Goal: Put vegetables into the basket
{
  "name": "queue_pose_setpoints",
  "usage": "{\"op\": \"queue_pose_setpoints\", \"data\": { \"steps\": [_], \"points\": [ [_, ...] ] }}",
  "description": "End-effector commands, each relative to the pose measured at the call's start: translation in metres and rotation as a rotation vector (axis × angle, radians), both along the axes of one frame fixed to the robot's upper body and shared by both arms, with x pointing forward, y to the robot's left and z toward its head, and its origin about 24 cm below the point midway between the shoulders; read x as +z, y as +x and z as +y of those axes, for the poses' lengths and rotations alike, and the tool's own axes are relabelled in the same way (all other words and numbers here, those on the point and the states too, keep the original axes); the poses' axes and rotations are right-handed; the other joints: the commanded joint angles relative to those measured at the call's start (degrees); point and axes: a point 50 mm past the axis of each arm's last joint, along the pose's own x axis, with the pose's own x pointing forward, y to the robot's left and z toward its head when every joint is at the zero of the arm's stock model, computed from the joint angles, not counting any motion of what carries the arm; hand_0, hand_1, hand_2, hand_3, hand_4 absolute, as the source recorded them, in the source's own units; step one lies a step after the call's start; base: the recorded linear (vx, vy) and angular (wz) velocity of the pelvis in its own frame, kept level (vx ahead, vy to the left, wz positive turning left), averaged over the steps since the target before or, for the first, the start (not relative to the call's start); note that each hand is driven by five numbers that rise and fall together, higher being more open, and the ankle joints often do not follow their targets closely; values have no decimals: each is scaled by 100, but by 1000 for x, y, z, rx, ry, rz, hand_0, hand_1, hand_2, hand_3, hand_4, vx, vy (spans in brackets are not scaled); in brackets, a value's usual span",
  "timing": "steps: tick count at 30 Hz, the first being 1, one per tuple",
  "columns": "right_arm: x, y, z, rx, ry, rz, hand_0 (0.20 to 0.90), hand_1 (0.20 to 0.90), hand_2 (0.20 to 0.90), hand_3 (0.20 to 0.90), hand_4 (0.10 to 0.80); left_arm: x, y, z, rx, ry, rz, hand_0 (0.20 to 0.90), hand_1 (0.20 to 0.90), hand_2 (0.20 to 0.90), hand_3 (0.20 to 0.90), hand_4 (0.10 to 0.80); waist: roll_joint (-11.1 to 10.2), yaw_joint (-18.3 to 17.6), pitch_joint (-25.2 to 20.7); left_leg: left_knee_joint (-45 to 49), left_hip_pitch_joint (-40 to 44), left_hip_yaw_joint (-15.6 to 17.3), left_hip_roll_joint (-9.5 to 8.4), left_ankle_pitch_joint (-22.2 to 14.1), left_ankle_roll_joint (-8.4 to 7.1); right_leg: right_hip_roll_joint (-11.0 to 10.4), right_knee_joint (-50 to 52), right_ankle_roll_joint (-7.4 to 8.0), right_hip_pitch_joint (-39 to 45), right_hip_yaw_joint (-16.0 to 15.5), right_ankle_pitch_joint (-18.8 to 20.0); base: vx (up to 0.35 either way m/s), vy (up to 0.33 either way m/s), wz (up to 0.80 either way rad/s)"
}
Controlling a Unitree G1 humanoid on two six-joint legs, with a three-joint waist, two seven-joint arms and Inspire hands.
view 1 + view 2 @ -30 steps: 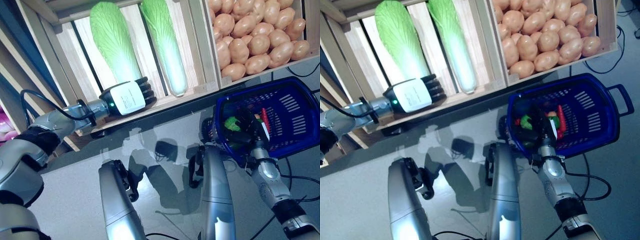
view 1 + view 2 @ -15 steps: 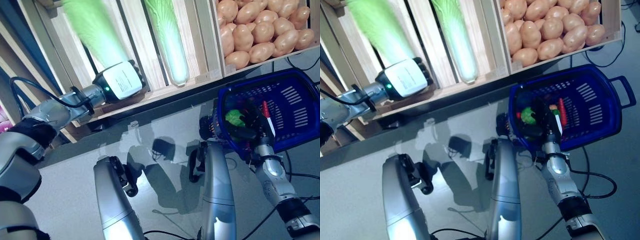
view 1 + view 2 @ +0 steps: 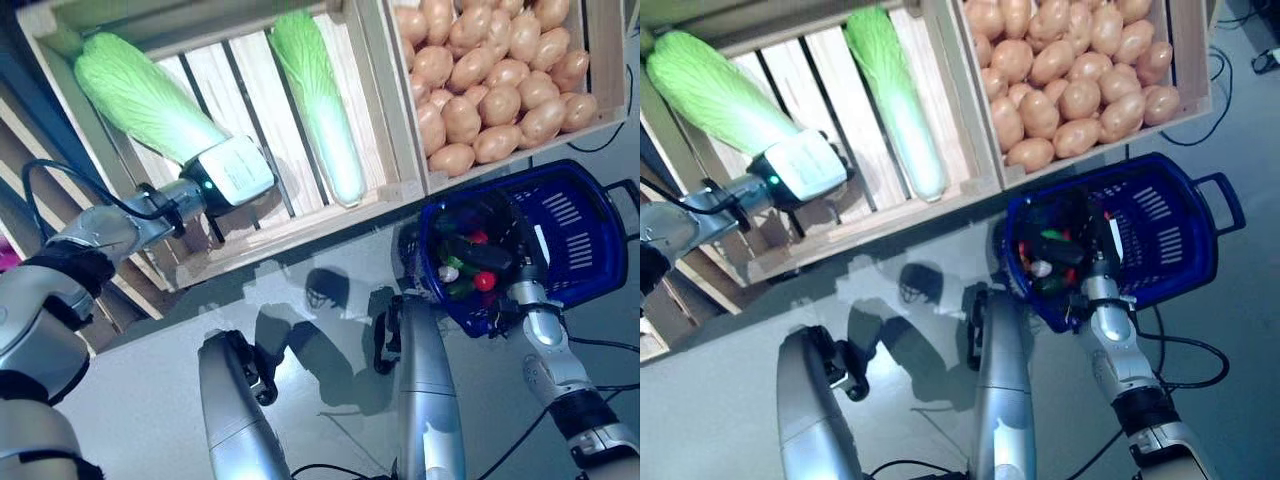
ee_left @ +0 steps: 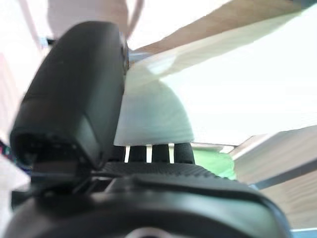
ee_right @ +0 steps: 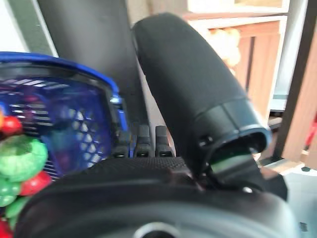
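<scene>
My left hand (image 3: 235,172) reaches into a wooden crate (image 3: 300,215) of the stand and is shut on the pale base of a long green napa cabbage (image 3: 140,95), which slants across the crate. In the left wrist view the thumb (image 4: 74,99) and the fingers close on the cabbage's white base (image 4: 223,89). The blue basket (image 3: 600,185) stands on the floor at the right, holding red and green vegetables (image 3: 485,281). My right hand (image 3: 505,255) is over the basket's near side with straight fingers, seen by the rim in its wrist view (image 5: 188,89).
The wooden stand's front board (image 3: 400,190) runs just behind the basket. Grey floor (image 3: 130,400) lies in front of the stand. The basket's handle (image 3: 1225,190) sticks out to the right.
The left hand has closed on the cabbage and swung it to slant left in the crate. The camera has shifted. The right hand stays over the basket.
</scene>
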Motion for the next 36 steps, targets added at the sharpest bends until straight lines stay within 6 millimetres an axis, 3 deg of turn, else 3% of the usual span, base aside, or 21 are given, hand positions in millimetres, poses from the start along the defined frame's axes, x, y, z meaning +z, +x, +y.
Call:
{"op": "queue_pose_setpoints", "data": {
  "steps": [1,8,14,17,19,20,22,26,31,36],
  "points": [
    [35,-2,-7,-37,4,-228,900,900,900,900,800,63,-6,21,4,-219,-294,300,300,300,300,400,227,-77,-609,-694,441,274,-46,112,353,-156,-772,198,761,-36,435,54,18,-2],
    [24,-4,-4,-31,17,-191,900,900,900,900,800,59,-11,10,-94,-299,-262,300,300,300,300,400,278,-21,-820,-1569,1193,445,-138,406,336,-168,-1612,213,1447,-120,644,31,-5,3],
    [8,-7,1,-50,39,-134,900,900,900,900,800,56,-16,-3,-197,-479,-238,300,300,300,300,400,307,83,-1090,-2538,2053,543,-209,616,319,-249,-2429,253,2168,-174,821,61,-19,2],
    [4,-6,6,-40,46,-120,900,900,900,900,800,55,-17,-10,-255,-619,-219,300,300,300,300,400,290,135,-1177,-2775,2337,584,-205,641,305,-305,-2640,270,2425,-253,858,4,-18,4],
    [1,-6,13,-13,43,-118,900,900,900,900,800,55,-19,-17,-299,-723,-202,300,300,300,300,400,285,172,-1246,-3054,2496,634,-212,856,346,-322,-2885,219,2566,-343,1053,-26,-9,1],
    [0,-6,14,-5,42,-117,900,900,900,900,800,54,-19,-18,-304,-741,-197,300,300,300,300,400,284,180,-1256,-3005,2577,603,-220,701,297,-338,-2826,279,2641,-319,915,0,0,0],
    [-4,-7,28,74,24,-119,900,900,900,900,800,50,-24,-26,-381,-919,-138,300,300,300,300,400,279,246,-1382,-3460,2904,699,-276,965,333,-345,-3232,238,2942,-431,1163,14,-7,-4],
    [-4,-7,47,202,-32,-139,900,900,900,900,800,42,-28,-32,-455,-1161,-50,300,300,300,300,400,255,347,-1489,-3888,3352,763,-373,1074,337,-329,-3572,260,3350,-514,1255,51,-16,-3],
    [-8,-6,55,258,-22,-117,900,900,900,900,800,26,-32,-31,-495,-1456,83,300,300,300,300,400,220,461,-1640,-4390,3853,803,-465,1254,325,-217,-4040,262,3876,-627,1366,51,-31,-1],
    [-15,-6,63,283,-15,-85,900,900,900,900,800,16,-32,-31,-512,-1621,164,300,300,300,300,400,205,505,-1723,-4760,4203,870,-512,1411,311,-107,-4406,258,4250,-706,1449,62,-46,-3]
  ]
}}
